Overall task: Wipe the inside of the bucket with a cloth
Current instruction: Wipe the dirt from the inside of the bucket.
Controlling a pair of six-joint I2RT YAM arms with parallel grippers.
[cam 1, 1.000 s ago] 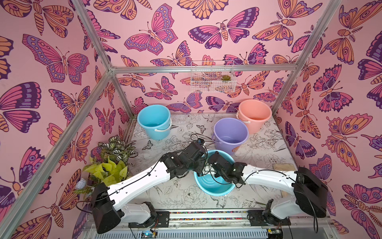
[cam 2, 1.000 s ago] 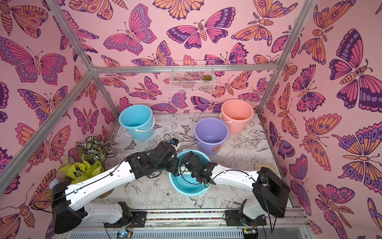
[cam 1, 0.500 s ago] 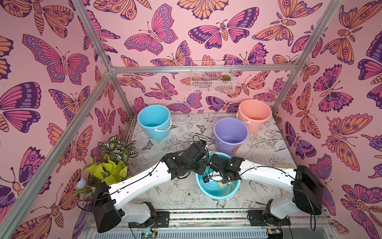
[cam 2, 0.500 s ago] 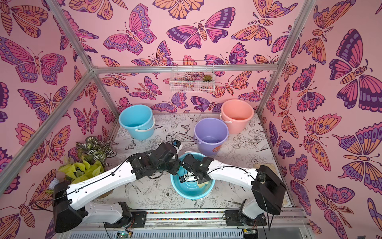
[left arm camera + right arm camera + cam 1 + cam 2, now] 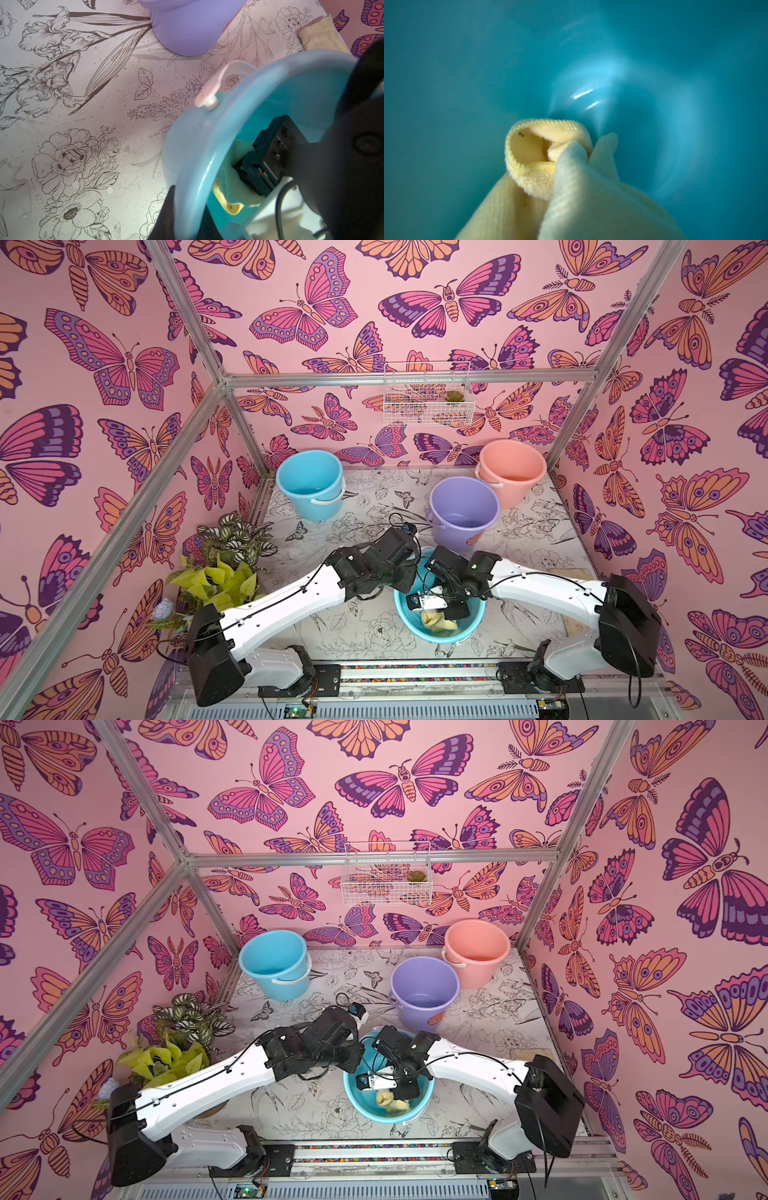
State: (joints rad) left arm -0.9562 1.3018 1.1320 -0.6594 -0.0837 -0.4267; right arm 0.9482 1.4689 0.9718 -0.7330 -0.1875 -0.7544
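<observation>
While left hand [image 5: 405, 585] pinches the blue bucket [image 5: 441, 640] rim, right hand [image 5: 456, 611] clamps cloth [image 5: 434, 620] inside.

A robot test cell in a lab is shown, not a lived-in room. A small booth is framed by bare aluminium bars [image 5: 332, 380] and lined with pink butterfly wallpaper [image 5: 104, 364]. Its floor is covered by a sheet printed with line-drawn flowers [image 5: 374, 497]. Two white-and-black robot arms [image 5: 282, 605] are mounted on a metal rail [image 5: 415, 674] along the open front, and a circuit board [image 5: 296, 711] is seen just in front of the rail. Behind the rail, plastic buckets [image 5: 316, 508], potted plants [image 5: 224, 568] and a wire basket [image 5: 428, 406], hung on the back wall, are set out like props.
</observation>
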